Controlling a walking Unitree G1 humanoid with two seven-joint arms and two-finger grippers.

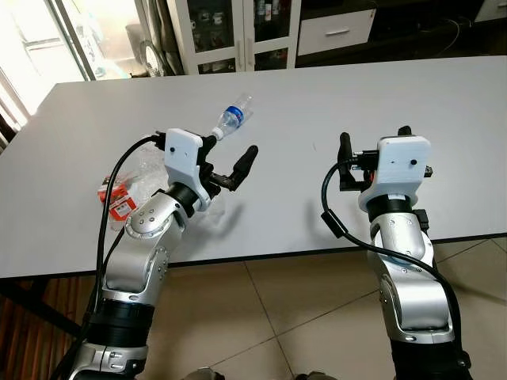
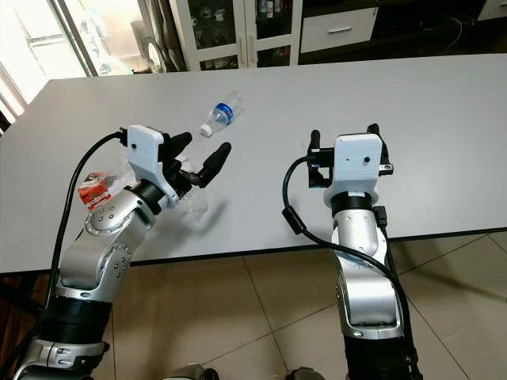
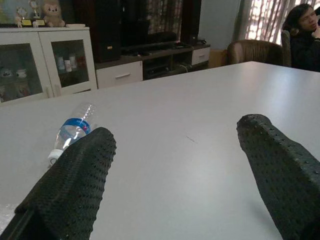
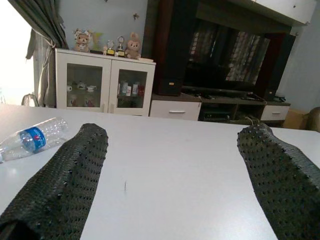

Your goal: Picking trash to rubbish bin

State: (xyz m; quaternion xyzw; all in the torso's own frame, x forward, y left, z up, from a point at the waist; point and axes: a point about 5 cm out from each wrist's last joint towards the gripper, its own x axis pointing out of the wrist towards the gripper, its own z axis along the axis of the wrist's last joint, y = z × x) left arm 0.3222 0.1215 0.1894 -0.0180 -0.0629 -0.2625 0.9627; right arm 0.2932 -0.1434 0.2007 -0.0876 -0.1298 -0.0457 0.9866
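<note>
A clear plastic bottle [image 1: 232, 117] with a blue label lies on its side on the white table [image 1: 412, 87], just beyond my left gripper [image 1: 228, 154]. That gripper is open and empty, hovering low over the table. The bottle [image 3: 72, 131] lies past one finger in the left wrist view. A red and white carton [image 1: 117, 198] and crumpled clear plastic [image 1: 145, 168] lie beside my left forearm. Further right, my right gripper [image 1: 375, 141] also stands open above bare table. From the right wrist view, the bottle [image 4: 32, 137] lies off to the side.
The table's near edge [image 1: 261, 255] runs under both forearms, with tiled floor below. White glass-door cabinets [image 1: 238, 32] stand beyond the far edge. A person [image 3: 302, 30] sits past the table's end by a brown armchair [image 3: 255, 50].
</note>
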